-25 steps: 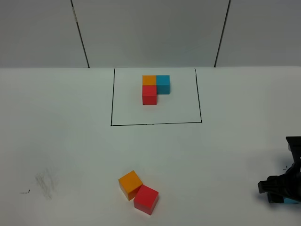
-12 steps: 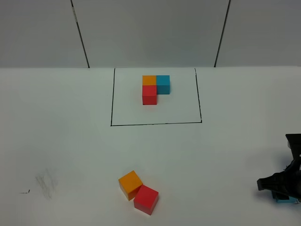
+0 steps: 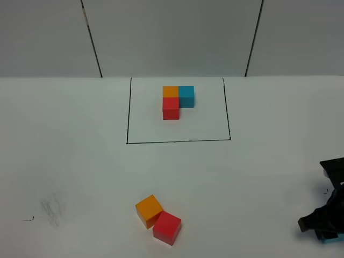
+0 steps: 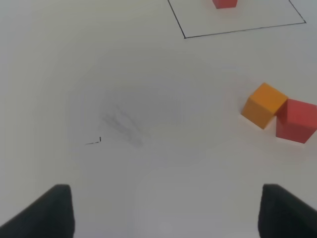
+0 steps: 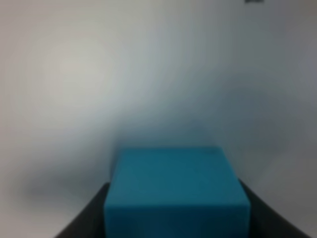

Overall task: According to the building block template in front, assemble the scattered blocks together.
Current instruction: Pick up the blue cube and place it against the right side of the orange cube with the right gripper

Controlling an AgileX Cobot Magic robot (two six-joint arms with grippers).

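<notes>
The template (image 3: 177, 101) is an L of orange, blue and red cubes inside a black drawn rectangle (image 3: 177, 142) at the back middle. The loose orange cube (image 3: 149, 210) and red cube (image 3: 167, 227) touch at the front middle, and also show in the left wrist view as orange (image 4: 264, 104) and red (image 4: 296, 120). My right gripper (image 3: 322, 228) is low at the front right edge. Its fingers press both sides of the loose blue cube (image 5: 176, 193), of which only a sliver (image 3: 329, 239) shows from above. My left gripper (image 4: 163, 213) is open and empty, well left of the orange cube.
A faint grey smudge (image 3: 52, 207) and a small black mark (image 3: 28, 219) lie on the white table at the front left. Two black seams (image 3: 92, 40) run down the back wall. The template's red cube (image 4: 224, 3) peeks in at the left wrist view's edge.
My right gripper has closed on the blue cube. The other cubes and the left arm have not moved.
</notes>
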